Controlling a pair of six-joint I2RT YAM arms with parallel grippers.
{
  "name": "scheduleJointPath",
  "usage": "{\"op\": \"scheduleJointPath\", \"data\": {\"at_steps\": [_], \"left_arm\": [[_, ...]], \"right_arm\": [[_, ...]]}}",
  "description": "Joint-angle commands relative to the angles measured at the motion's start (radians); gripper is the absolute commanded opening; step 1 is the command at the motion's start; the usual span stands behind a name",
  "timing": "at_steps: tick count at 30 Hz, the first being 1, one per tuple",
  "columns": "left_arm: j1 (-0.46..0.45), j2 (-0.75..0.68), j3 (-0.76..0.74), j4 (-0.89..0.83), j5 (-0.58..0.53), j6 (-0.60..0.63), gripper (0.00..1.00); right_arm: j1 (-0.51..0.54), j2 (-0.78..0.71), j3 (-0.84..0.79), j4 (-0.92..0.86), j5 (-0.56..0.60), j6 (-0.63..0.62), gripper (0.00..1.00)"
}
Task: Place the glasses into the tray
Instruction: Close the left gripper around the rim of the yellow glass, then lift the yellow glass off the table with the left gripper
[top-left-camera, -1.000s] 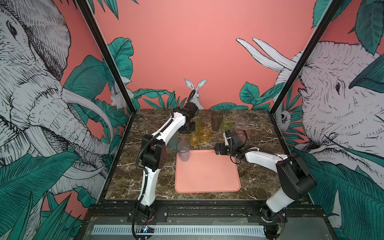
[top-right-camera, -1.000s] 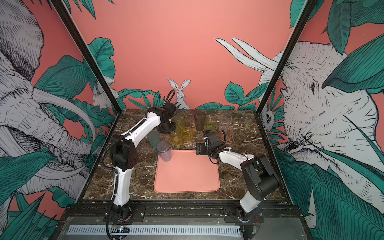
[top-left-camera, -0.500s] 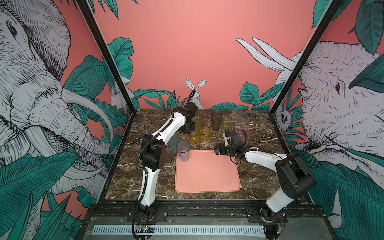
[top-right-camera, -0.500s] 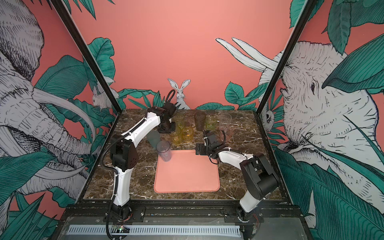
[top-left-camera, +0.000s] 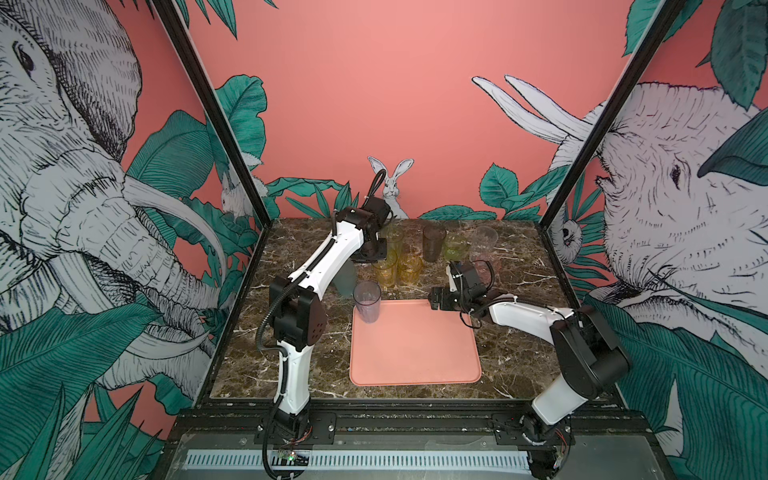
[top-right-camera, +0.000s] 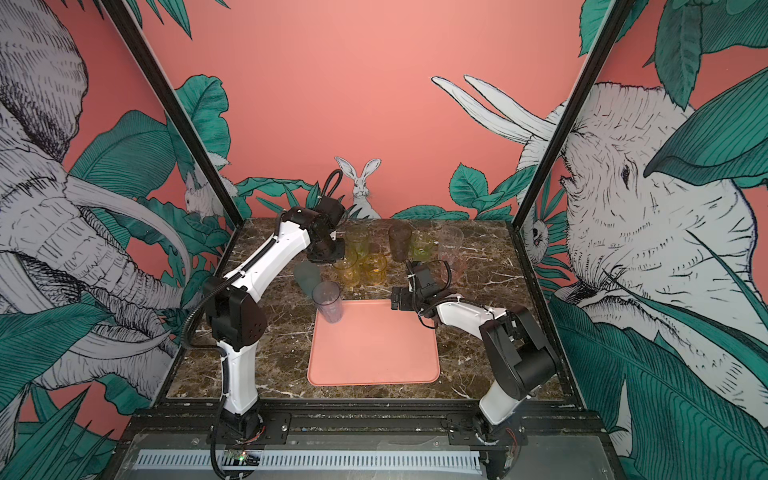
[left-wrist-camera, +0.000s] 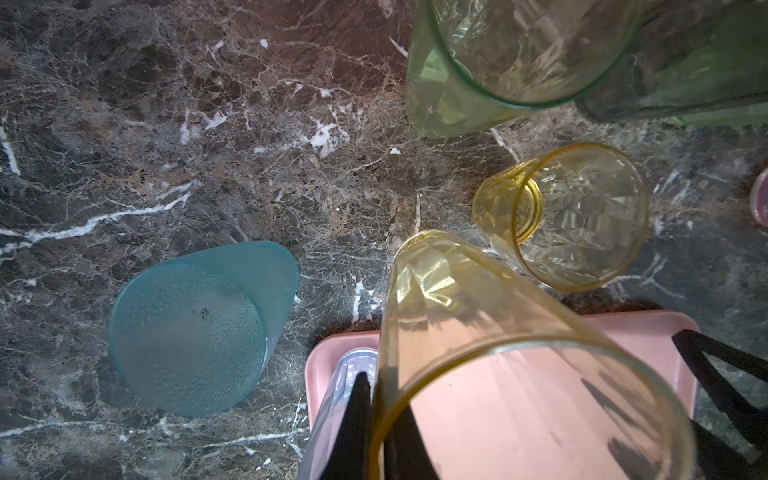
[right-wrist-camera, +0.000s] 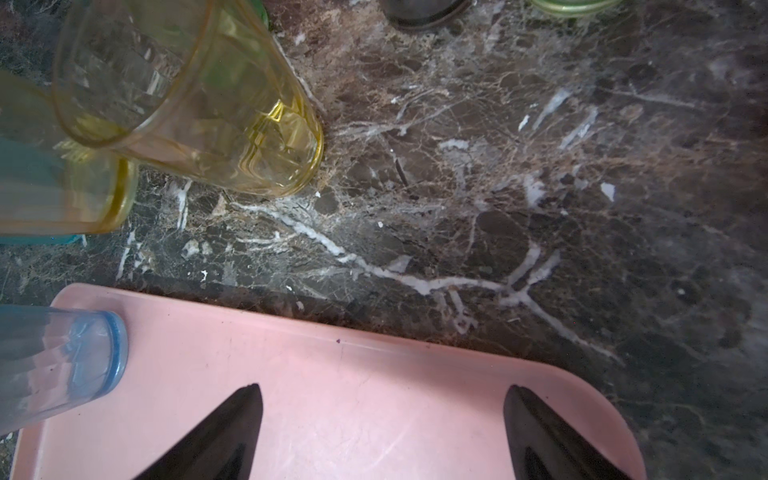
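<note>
My left gripper (left-wrist-camera: 376, 382) is shut, pinching the rim wall of a tall amber glass (left-wrist-camera: 478, 332) behind the tray's far left corner; in both top views the gripper (top-left-camera: 370, 253) (top-right-camera: 328, 251) stands over that glass (top-left-camera: 384, 272) (top-right-camera: 347, 270). Whether its base touches the table I cannot tell. A clear greyish glass (top-left-camera: 366, 307) (top-right-camera: 328, 301) (right-wrist-camera: 54, 361) stands upright in the far left corner of the salmon-pink tray (top-left-camera: 415, 353) (top-right-camera: 374, 353) (right-wrist-camera: 353, 395). My right gripper (right-wrist-camera: 384, 388) (top-left-camera: 434, 299) (top-right-camera: 397, 299) hangs open and empty over the tray's far right corner.
On the marble behind the tray stand a frosted teal glass (left-wrist-camera: 195, 328) (top-left-camera: 345, 278), a short amber one (top-left-camera: 409, 268) (left-wrist-camera: 582, 216), a tall yellow-green one (top-left-camera: 394, 239), a smoky one (top-left-camera: 433, 243), a short green one (top-left-camera: 455, 245), a clear one (top-left-camera: 486, 239) and a pink one (top-left-camera: 482, 262).
</note>
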Motion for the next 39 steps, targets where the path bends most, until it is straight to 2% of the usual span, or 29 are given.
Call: {"op": "scheduleJointPath", "data": {"at_steps": [1, 19, 31, 39], "left_arm": [[0.003, -0.083, 0.037, -0.050, 0.022, -0.003, 0.00], [-0.065, -0.176, 0.120, -0.142, 0.109, -0.006, 0.00], [-0.165, -0.224, 0.153, -0.262, 0.072, -0.016, 0.00], [-0.247, -0.271, 0.094, -0.317, 0.042, -0.036, 0.00]], "right_arm": [[0.007, 0.008, 0.032, 0.003, -0.003, 0.005, 0.93], [0.008, 0.014, 0.034, 0.003, -0.008, 0.010, 0.93], [0.007, 0.018, 0.037, 0.003, -0.016, 0.015, 0.93], [0.007, 0.015, 0.037, 0.000, -0.022, 0.019, 0.93]]}}
